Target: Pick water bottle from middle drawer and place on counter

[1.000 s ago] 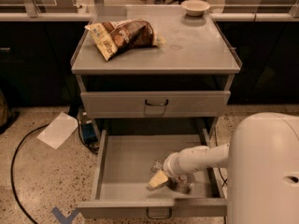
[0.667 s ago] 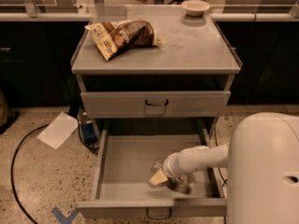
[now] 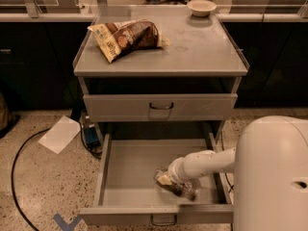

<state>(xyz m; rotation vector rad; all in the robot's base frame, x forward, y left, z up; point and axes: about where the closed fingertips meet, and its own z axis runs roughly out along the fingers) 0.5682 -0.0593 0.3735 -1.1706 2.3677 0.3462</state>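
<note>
Gripper [image 3: 179, 183] sits low in the open wide grey metal middle drawer [image 3: 126, 170], near its centre, right at the small clear crinkly plastic water bottle [image 3: 164, 179] lying on the drawer floor. Can't tell if it's gripping. On the flat grey metal counter [image 3: 192, 52]: a brown-and-cream snack bag [image 3: 127, 36] toward the left edge and a pale bowl [image 3: 201, 6] at the back edge.

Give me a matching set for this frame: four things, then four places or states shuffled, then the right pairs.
1 snack bag
2 water bottle
3 white paper
4 upper drawer

A shut
B on the floor
C on the counter
D in the open middle drawer, at the claw

Pairs: 1-C, 2-D, 3-B, 4-A
</note>
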